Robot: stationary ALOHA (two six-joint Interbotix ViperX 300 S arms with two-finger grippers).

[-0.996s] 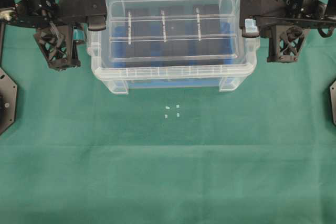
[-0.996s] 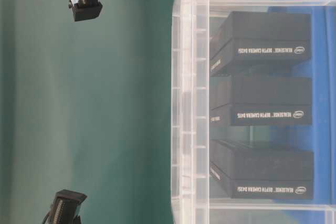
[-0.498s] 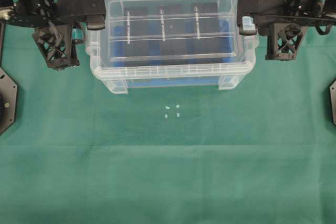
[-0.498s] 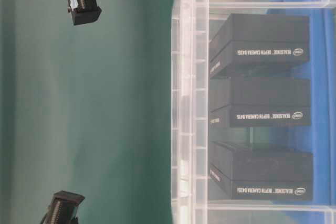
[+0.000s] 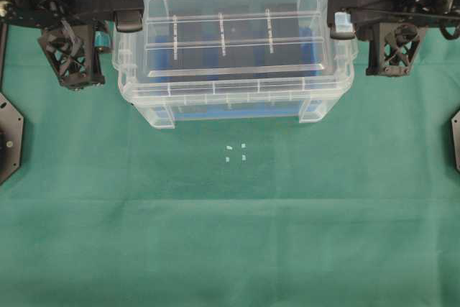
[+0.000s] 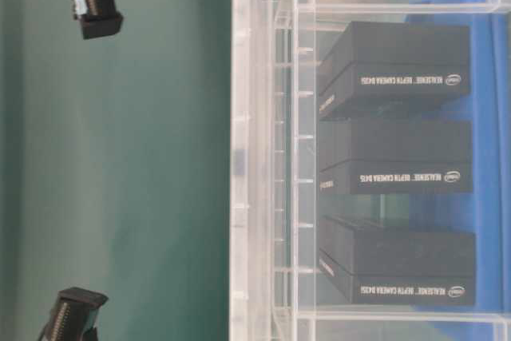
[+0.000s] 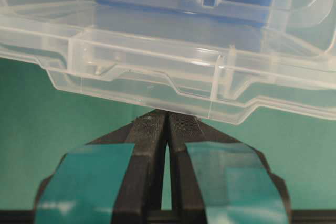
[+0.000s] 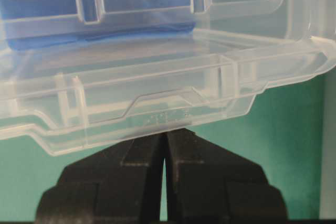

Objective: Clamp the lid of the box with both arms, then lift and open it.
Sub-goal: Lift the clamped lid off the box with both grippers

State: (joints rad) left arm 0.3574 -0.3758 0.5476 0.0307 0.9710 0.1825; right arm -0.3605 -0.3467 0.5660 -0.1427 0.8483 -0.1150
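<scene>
The clear lid (image 5: 233, 34) hangs level above the box (image 5: 237, 109), held at both short ends. In the table-level view the lid (image 6: 243, 157) stands apart from the box rim (image 6: 287, 157) with a gap between them. My left gripper (image 5: 131, 23), with teal tape, is shut under the lid's left edge tab. In its wrist view, the gripper (image 7: 168, 118) holds the lid (image 7: 157, 61) up from below. My right gripper (image 5: 339, 30) is shut under the right tab, and its wrist view shows the gripper (image 8: 164, 135) under the lid (image 8: 157, 93). The fingertips are partly hidden behind the tabs.
Three black boxes (image 6: 399, 61) stand on a blue insert (image 6: 487, 117) inside the tub. Small white marks (image 5: 236, 152) lie on the green cloth in front. Black base plates sit at the left edge (image 5: 7, 141) and the right edge (image 5: 456, 138).
Both grippers have risen with the lid. In the table-level view, the lid has come off the box rim and a gap has opened. The box has stayed on the cloth.
</scene>
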